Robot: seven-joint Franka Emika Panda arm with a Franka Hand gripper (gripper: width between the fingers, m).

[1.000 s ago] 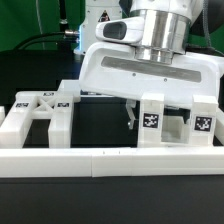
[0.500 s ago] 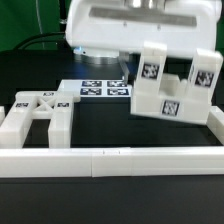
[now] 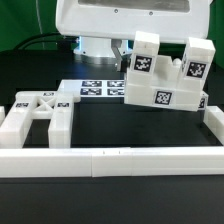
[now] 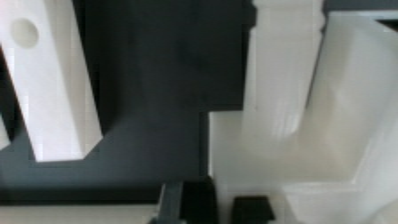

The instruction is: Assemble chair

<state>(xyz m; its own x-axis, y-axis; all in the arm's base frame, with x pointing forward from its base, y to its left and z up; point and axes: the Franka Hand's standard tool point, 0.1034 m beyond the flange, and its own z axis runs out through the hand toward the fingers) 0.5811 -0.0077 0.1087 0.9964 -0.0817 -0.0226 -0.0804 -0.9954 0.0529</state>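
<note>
Black tabletop (image 3: 100,128) under me, low white border wall (image 3: 110,160) along near edge, marker board (image 3: 92,88) flat mid-table, dark bkgd w/ cables (image 3: 38,42) behind

Ext cam low frontal, wrist cam close, share chair (image 3: 163,84) (image 4: 267,110).

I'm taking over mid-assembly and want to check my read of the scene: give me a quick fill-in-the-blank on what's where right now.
1. The gripper is ___ on the raised chair part, which hangs tilted, off the table.
2. The X-braced chair part rests on the table at the exterior view's ___.
3. In the exterior view, the raised chair part shows ___ square tags.
Missing words: shut; left; three.
</note>
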